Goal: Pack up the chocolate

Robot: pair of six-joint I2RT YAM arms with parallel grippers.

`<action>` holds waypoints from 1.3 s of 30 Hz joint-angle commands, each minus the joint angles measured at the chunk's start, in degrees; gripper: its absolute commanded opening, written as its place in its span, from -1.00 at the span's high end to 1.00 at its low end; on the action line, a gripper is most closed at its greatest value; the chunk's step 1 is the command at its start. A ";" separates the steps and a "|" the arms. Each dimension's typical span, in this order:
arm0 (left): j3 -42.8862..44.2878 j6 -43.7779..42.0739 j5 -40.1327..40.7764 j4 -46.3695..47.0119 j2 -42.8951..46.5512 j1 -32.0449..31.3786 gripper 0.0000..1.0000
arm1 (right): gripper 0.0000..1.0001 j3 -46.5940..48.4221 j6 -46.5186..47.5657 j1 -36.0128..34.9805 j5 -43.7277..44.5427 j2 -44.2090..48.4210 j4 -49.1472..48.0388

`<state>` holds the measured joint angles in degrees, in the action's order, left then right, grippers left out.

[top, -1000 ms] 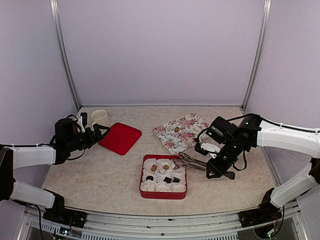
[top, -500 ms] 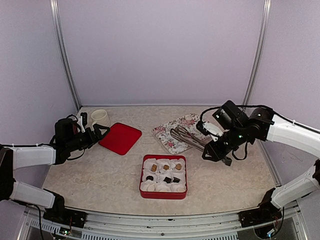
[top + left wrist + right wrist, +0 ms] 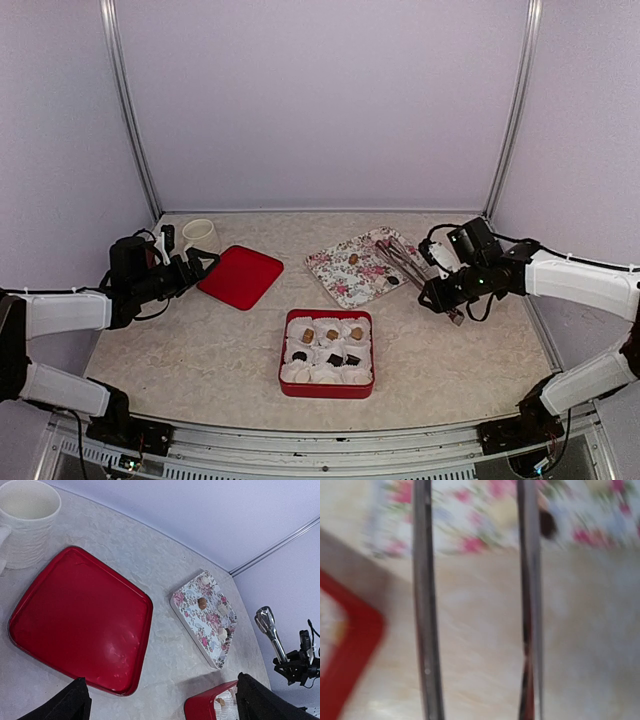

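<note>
Chocolate pieces, tan (image 3: 332, 334) and dark (image 3: 335, 359), sit in white paper cups inside the red box (image 3: 327, 390). More chocolate lies on the floral tray (image 3: 345, 278): a tan piece (image 3: 353, 259) and a dark piece (image 3: 392, 281). My right gripper (image 3: 445, 290) is shut on metal tongs (image 3: 398, 258), whose tips hang over the tray's right end. In the right wrist view the tongs' arms (image 3: 425, 605) stand apart, with the dark piece (image 3: 547, 524) beside the right one. My left gripper (image 3: 200, 262) is open and holds nothing, beside the red lid (image 3: 240, 276).
A white mug (image 3: 200, 235) stands at the back left, behind the red lid (image 3: 80, 620). The floral tray (image 3: 192, 622) and a corner of the red box (image 3: 205, 707) show in the left wrist view. Purple walls close in the table on three sides.
My right arm has swung the tongs from over the red box back and right to the floral tray. A tan piece now lies in the box's far right cup. The left arm stayed put.
</note>
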<state>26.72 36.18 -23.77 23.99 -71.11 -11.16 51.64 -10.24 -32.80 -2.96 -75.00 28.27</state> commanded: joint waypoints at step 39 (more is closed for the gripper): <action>3.35 -0.69 1.22 -0.33 -1.54 -0.92 -0.98 | 0.04 -9.63 4.06 14.68 -3.05 -11.60 -16.47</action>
<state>28.56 36.16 -23.24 23.97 -72.62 -11.77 40.58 -7.55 -18.98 -6.11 -85.08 10.92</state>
